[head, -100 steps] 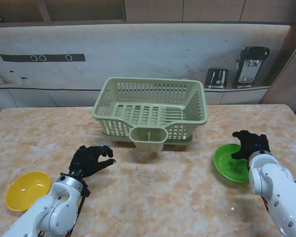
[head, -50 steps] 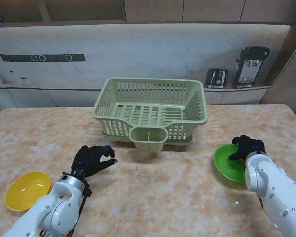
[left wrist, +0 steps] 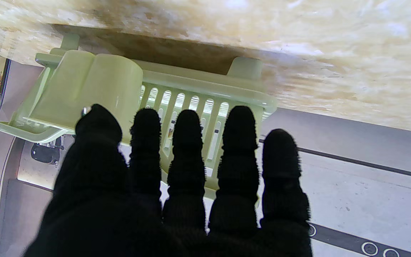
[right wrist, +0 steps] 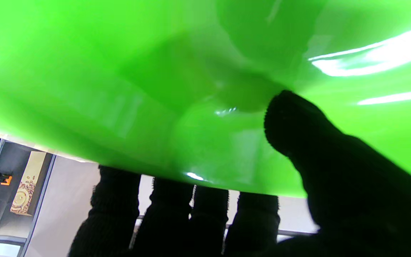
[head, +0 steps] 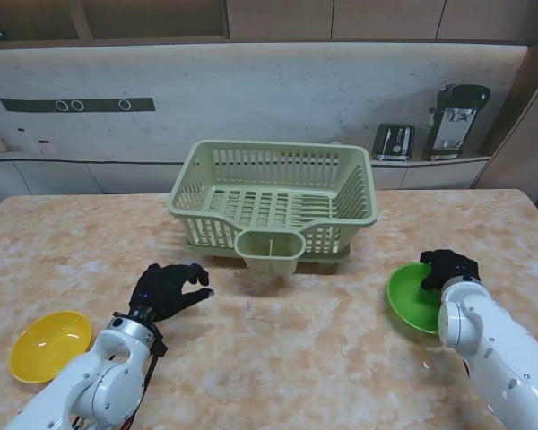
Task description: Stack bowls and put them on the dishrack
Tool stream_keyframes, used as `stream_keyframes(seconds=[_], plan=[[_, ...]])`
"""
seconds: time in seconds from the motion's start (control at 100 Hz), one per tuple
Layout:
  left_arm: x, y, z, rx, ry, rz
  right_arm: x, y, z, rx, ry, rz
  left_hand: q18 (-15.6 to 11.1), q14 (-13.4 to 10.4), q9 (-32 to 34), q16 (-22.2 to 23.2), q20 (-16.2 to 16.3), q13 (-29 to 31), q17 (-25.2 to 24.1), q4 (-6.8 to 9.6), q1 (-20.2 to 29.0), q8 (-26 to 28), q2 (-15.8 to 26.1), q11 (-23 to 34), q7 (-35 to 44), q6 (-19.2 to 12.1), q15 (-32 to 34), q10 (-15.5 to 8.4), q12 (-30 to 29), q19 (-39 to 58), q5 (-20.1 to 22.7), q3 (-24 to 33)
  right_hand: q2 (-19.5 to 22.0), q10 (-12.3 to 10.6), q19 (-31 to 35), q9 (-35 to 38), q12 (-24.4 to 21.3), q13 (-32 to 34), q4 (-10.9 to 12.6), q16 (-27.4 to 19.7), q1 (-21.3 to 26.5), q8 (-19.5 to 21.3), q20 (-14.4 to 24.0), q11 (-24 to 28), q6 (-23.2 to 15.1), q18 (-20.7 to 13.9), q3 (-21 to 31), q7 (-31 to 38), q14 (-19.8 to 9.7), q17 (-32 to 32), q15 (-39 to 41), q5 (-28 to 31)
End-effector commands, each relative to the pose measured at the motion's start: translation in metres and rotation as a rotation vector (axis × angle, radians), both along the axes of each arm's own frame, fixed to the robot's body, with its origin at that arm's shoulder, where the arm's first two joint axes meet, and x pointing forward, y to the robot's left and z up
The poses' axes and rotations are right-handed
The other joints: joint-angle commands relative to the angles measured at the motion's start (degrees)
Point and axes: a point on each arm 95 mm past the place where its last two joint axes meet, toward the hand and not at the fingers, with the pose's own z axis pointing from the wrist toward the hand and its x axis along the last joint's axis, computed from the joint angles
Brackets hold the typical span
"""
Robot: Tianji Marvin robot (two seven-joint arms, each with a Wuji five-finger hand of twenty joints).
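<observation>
On the table (head: 305, 358), right hand (head: 446, 267) has closed on green bowl (head: 411, 300); left hand (head: 166, 288) empty, spread.

The right robot hand (head: 447, 268) is being drawn nearer to me and slightly leftward, onto the far rim of the green bowl (head: 411, 300). The bowl is being gripped, thumb (right wrist: 291, 121) inside, and is being shifted slightly leftward on the worktop (head: 305, 358).

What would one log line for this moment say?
right hand: pinching green bowl rim, thumb inside | left hand: open, empty | yellow bowl: untouched | dishrack: empty
</observation>
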Motion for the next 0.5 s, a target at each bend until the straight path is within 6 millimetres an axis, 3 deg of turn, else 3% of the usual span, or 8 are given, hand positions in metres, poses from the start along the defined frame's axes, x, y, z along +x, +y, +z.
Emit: stream_keyframes(seconds=[0.0,0.22,0.36,0.49], plan=[[-0.001,-0.002,-0.001,-0.001,0.014,-0.003,-0.003,0.006,-0.005,0.015,0.014,0.0,1.3,0.8,0.7,0.6,0.7,0.4,-0.6,1.15,0.3,0.8,1.5,0.6,1.0,0.0,0.3,0.5,1.1,0.7,1.0,-0.9,-2.2,-1.5,3.8,2.5,3.0,1.9,-2.3,2.3,3.0,1.8,1.7,2.3,-3.4,-2.1,1.3,3.6,-1.6,2.8,4.7,2.1],[-0.001,-0.002,-0.001,-0.001,0.014,-0.003,-0.006,0.008,0.0,0.054,-0.034,0.001,1.3,0.8,0.8,0.6,0.7,0.4,-0.6,1.17,0.3,0.8,1.5,0.7,1.0,-0.1,0.3,0.5,1.1,0.7,1.1,-0.9,-1.4,-3.1,8.5,9.7,7.3,7.1,-2.2,3.0,9.7,6.4,1.9,4.3,-6.5,-5.0,2.4,5.4,-3.5,12.0,13.3,10.1],[-0.001,-0.002,-0.001,-0.001,0.014,-0.003,-0.011,0.011,0.008,0.085,-0.067,0.01,1.3,0.8,0.9,0.6,0.7,0.5,-0.6,1.17,0.3,0.9,1.5,0.7,1.1,0.0,0.4,0.5,1.1,0.7,1.1,-0.9,-2.6,-3.8,9.2,10.7,8.8,8.0,-1.6,3.7,11.0,8.3,1.0,3.6,-6.9,-6.8,2.9,4.6,-3.5,16.0,14.9,12.6],[-0.001,-0.002,-0.001,-0.001,0.014,-0.003,-0.016,0.015,0.017,0.122,-0.107,0.024,1.3,0.8,0.8,0.6,0.7,0.5,-0.6,1.17,0.3,0.9,1.5,0.7,1.1,0.0,0.4,0.5,1.1,0.7,1.2,-0.9,-4.6,-6.0,8.5,11.8,10.7,9.9,-1.3,3.7,11.7,10.7,-0.6,1.9,-8.5,-9.0,4.1,2.7,-3.3,19.7,14.8,15.4]])
